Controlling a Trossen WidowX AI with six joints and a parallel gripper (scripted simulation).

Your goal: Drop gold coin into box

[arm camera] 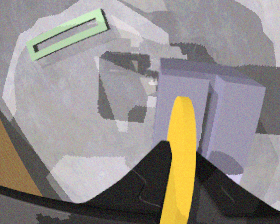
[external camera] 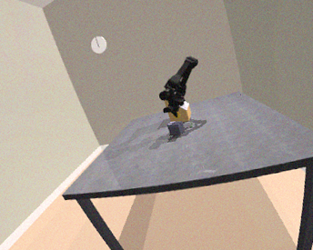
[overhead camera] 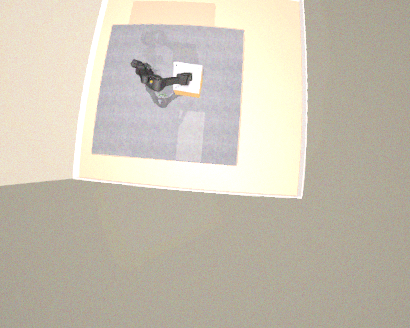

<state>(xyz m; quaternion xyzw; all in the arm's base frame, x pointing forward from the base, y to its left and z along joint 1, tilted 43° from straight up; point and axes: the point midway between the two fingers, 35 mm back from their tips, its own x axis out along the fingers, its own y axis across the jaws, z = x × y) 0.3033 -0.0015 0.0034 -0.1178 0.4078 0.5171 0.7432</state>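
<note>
The gold coin [arm camera: 182, 130] is pinched on edge in my gripper [arm camera: 171, 151] [external camera: 176, 114], which is shut on it; its lower part sticks out past the fingertips. The grey box [arm camera: 237, 115] [external camera: 175, 128] is beyond the fingers, its narrow dark slot [arm camera: 207, 117] running nearly lengthwise in the wrist view. There the coin appears over the lid left of the slot, roughly in line with it and above the box; the exact height is unclear. The green holder [arm camera: 67, 34] [overhead camera: 162, 95] [external camera: 192, 125] is empty, at the upper left of the wrist view.
An orange block with a white top [overhead camera: 195, 88] [external camera: 185, 115] stands beneath the arm's base; its orange side [arm camera: 14, 162] shows at the wrist view's left edge. The grey table [overhead camera: 125, 130] [external camera: 220, 148] carries arm shadows and light patches.
</note>
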